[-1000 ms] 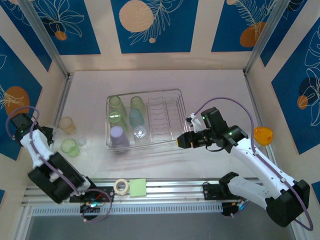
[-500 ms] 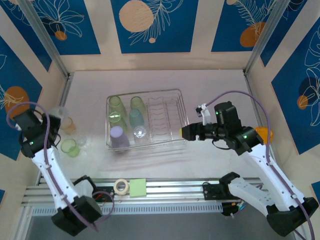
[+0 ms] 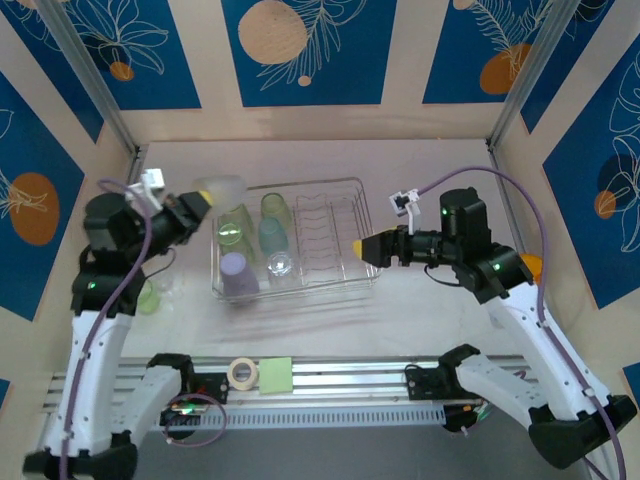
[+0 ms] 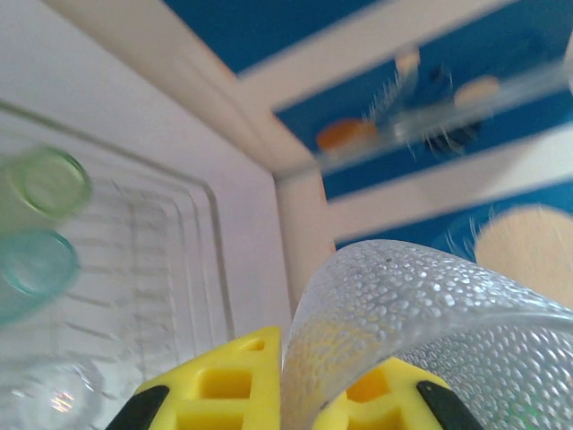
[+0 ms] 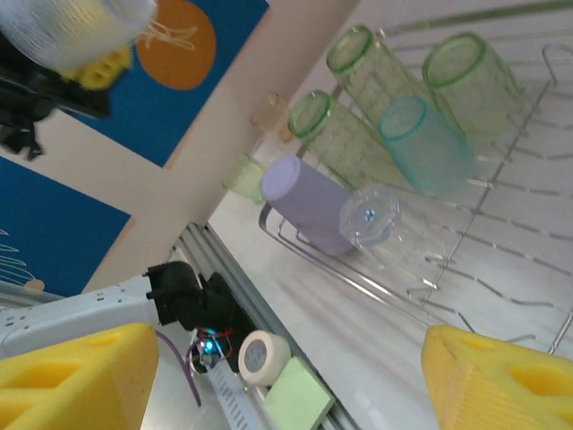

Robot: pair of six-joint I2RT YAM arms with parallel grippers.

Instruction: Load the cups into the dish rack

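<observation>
My left gripper [image 3: 200, 204] is shut on the wall of a clear dimpled cup [image 3: 223, 187], held in the air over the back left corner of the dish rack [image 3: 345, 283]. In the left wrist view the yellow fingers [image 4: 224, 385] pinch the cup's rim [image 4: 430, 305]. Inside the rack lie three light green cups [image 3: 277, 208], a teal cup [image 3: 271, 235], a lavender cup [image 3: 236, 273] and a clear cup [image 3: 281, 265]. My right gripper [image 3: 365, 250] hangs open and holds nothing at the rack's right edge. A peach cup [image 5: 269, 112] and a green cup [image 3: 148, 297] stand on the table left of the rack.
A white tape roll [image 3: 241, 372] and a green pad [image 3: 275, 375] sit on the front rail. An orange dome piece [image 3: 530, 266] lies at the right, partly behind my right arm. Patterned walls enclose the table on three sides.
My left arm has risen from the table's left side and swung right over the rack with the clear cup. My right gripper has opened wider and lifted a little.
</observation>
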